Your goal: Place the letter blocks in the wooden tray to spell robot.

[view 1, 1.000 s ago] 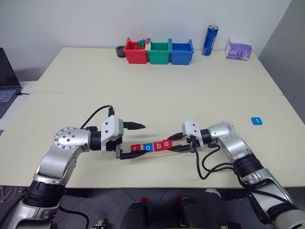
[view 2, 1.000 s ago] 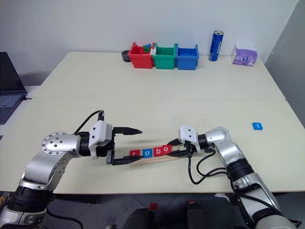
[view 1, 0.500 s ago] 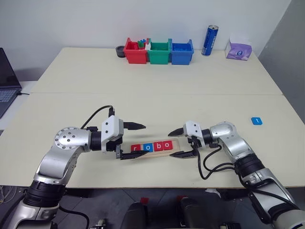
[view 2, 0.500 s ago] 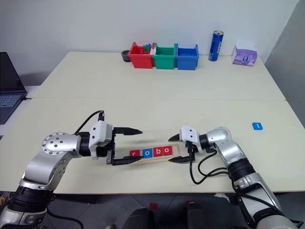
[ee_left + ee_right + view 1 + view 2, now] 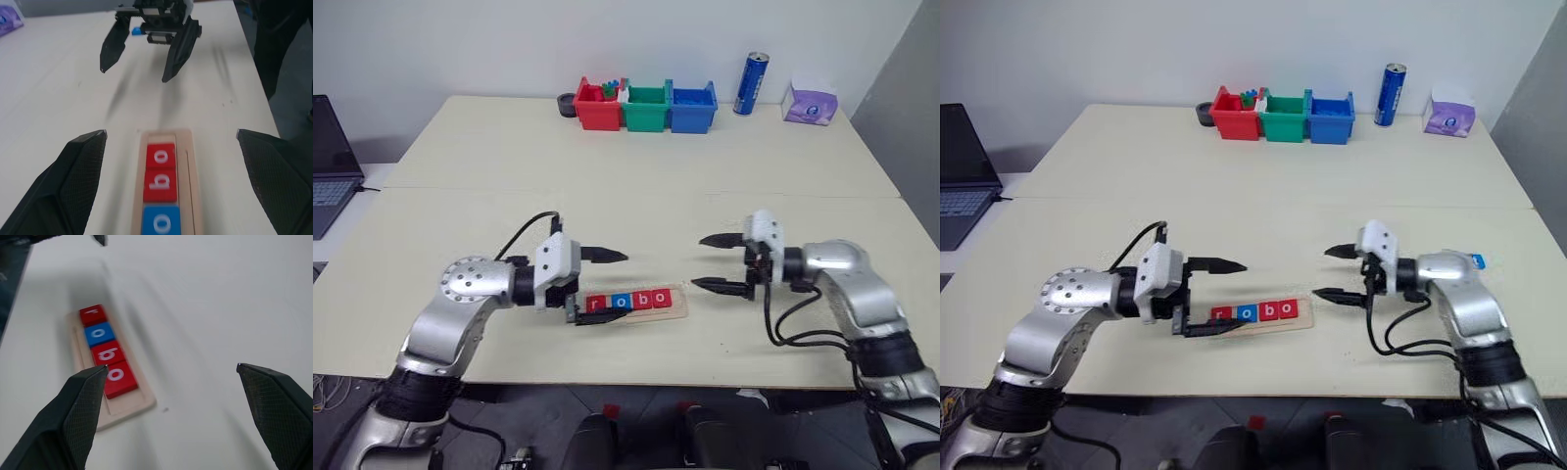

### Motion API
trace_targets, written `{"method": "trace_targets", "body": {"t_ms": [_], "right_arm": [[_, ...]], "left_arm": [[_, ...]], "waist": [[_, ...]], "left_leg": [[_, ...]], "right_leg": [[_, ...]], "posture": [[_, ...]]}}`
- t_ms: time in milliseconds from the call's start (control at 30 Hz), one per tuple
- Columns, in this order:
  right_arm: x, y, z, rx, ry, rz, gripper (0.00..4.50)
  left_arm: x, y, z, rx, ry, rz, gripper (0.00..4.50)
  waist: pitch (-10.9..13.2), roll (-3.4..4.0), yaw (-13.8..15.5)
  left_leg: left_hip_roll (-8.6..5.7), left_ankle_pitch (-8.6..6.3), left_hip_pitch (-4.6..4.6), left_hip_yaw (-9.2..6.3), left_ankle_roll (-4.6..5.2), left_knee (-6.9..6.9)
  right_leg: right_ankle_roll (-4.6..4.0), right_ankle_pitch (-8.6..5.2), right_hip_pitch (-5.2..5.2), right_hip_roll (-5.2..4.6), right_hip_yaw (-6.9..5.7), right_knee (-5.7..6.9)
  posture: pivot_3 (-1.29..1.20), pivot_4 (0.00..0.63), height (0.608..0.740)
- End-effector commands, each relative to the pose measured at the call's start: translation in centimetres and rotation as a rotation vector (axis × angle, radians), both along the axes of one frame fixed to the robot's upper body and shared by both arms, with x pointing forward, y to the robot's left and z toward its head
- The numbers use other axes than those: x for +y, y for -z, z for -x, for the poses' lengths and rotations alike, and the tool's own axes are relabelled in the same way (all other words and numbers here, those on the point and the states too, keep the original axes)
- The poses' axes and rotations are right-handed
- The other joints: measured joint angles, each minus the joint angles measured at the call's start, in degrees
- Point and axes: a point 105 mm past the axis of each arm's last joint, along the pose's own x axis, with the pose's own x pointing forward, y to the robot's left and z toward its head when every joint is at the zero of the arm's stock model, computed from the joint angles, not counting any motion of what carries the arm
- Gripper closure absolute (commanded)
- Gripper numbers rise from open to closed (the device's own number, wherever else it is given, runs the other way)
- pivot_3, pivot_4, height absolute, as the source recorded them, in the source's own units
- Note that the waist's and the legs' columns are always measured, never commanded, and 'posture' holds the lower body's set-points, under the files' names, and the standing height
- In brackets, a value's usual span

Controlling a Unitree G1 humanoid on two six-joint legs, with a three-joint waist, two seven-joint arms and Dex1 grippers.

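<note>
The wooden tray point(image 5: 631, 306) lies near the table's front edge holding r, o, b, o, its right slot free for the blue t block point(image 5: 1477, 260) far right. The left gripper point(image 5: 599, 290), wide open, hovers above the tray's left end; the right gripper point(image 5: 718, 262) hovers empty, wide open.

**Two arms, both grippers wide open**

The left gripper point(image 5: 595, 288) points toward the right, well above the table, its two black fingers spread wide. The right gripper point(image 5: 707, 262) points back toward the left, lifted off the table, fingers point(image 5: 178, 51) spread wide and holding nothing. Both elbows are bent.
</note>
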Motion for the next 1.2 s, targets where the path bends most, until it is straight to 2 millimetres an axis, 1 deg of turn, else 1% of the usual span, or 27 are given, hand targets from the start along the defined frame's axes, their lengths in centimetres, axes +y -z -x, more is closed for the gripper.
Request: {"method": "trace_targets", "body": {"t_ms": [33, 67, 133, 233, 300, 367, 533, 667, 800, 967, 1167, 1200], "right_arm": [[-5.9, -1.1, -2.3, -0.105, 0.429, 0.007, 0.03], [-7.8, -0.8, -2.8, -0.113, 0.549, 0.006, 0.03], [-10.5, -0.1, -3.2, -0.087, 0.714, -0.016, 0.03], [-13.5, 1.2, -3.2, -0.049, 0.856, -0.016, 0.03], [-15.1, 1.5, -3.2, -0.049, 0.921, 0.004, 0.03], [-16.4, 1.6, -3.5, -0.043, 0.979, -0.01, 0.03], [-19.7, 1.5, -4.7, -0.027, 1.135, -0.051, 0.03], [-21.0, 1.5, -5.4, -0.015, 1.189, -0.067, 0.03], [-21.6, 2.3, -5.7, 0.035, 1.216, -0.078, 0.03], [-22.0, 3.4, -5.6, 0.097, 1.24, -0.077, 0.03], [-21.8, 4.0, -5.6, 0.129, 1.241, -0.089, 0.03], [-21.7, 4.0, -5.6, 0.133, 1.237, -0.095, 0.19]], "left_arm": [[-3.4, -1.2, -1.3, -0.063, -0.013, 0.028, 0.0], [-4.3, -1.2, -1.6, -0.063, -0.014, 0.033, 0.0], [-6.1, -0.7, -2.1, -0.063, -0.006, 0.032, 0.0], [-8.9, -0.1, -3.2, -0.066, -0.019, 0.037, 0.0], [-10.3, -0.1, -3.8, -0.077, -0.04, 0.052, 0.0], [-11.5, 0.0, -3.9, -0.085, -0.03, 0.059, 0.0], [-13.5, -0.3, -3.6, -0.112, -0.004, 0.072, 0.0], [-13.7, -0.3, -3.3, -0.114, 0.001, 0.081, 0.0], [-13.3, -0.1, -3.2, -0.109, -0.001, 0.076, 0.0], [-12.9, 0.0, -3.3, -0.107, -0.006, 0.069, 0.0], [-13.0, -0.3, -3.6, -0.112, -0.002, 0.068, 0.0], [-13.0, -0.4, -3.6, -0.113, -0.001, 0.069, 0.0]], "waist": [[0.0, 0.0, 0.24], [0.0, 0.0, 0.27], [-0.01, 0.02, 0.21], [-0.01, 0.02, -0.13], [-0.01, 0.02, -0.44], [-0.01, 0.03, -0.67], [-0.06, 0.12, -1.12], [-0.07, 0.14, -1.01], [-0.08, 0.14, -0.87], [-0.08, 0.15, -0.87], [-0.08, 0.16, -0.86], [-0.08, 0.16, -0.86]], "left_leg": [[-0.02, 0.0, 0.0, 0.01, 0.0, 0.05], [-0.06, 0.0, 0.0, 0.04, 0.0, 0.09], [-0.09, 0.0, 0.03, 0.11, 0.0, 0.11], [-0.07, 0.0, 0.06, 0.16, 0.0, 0.08], [-0.05, 0.0, 0.05, 0.19, 0.0, 0.07], [-0.05, 0.0, 0.04, 0.26, 0.0, 0.04], [-0.04, 0.0, 0.17, 0.53, 0.0, -0.06], [-0.04, 0.01, 0.14, 0.57, 0.0, -0.08], [-0.03, 0.01, 0.12, 0.59, 0.0, -0.08], [-0.03, 0.01, 0.13, 0.62, -0.01, -0.08], [-0.04, 0.01, 0.12, 0.61, -0.01, -0.06], [-0.04, 0.01, 0.12, 0.61, -0.01, -0.06]], "right_leg": [[0.02, 0.01, 0.03, 0.0, 0.0, 0.01], [0.06, 0.03, 0.03, 0.01, 0.03, 0.0], [0.09, 0.05, 0.04, 0.01, 0.11, 0.01], [0.09, 0.06, 0.04, 0.05, 0.19, -0.01], [0.09, 0.06, 0.02, 0.09, 0.18, -0.01], [0.08, 0.06, 0.02, 0.1, 0.19, -0.01], [0.08, 0.06, 0.02, 0.11, 0.32, 0.0], [0.09, 0.06, 0.02, 0.12, 0.35, -0.03], [0.09, 0.06, 0.02, 0.11, 0.34, -0.04], [0.09, 0.06, 0.02, 0.09, 0.37, -0.05], [0.09, 0.06, 0.02, 0.09, 0.36, -0.03], [0.09, 0.06, 0.02, 0.09, 0.36, -0.03]], "posture": [[0.0, 0.15, 0.74], [0.0, 0.15, 0.74], [0.0, 0.15, 0.74], [0.0, 0.15, 0.74], [0.0, 0.15, 0.74], [0.0, 0.15, 0.74], [0.0, 0.15, 0.74], [0.0, 0.15, 0.74], [0.0, 0.15, 0.74], [0.0, 0.15, 0.74], [0.0, 0.15, 0.74], [0.0, 0.15, 0.74]]}}
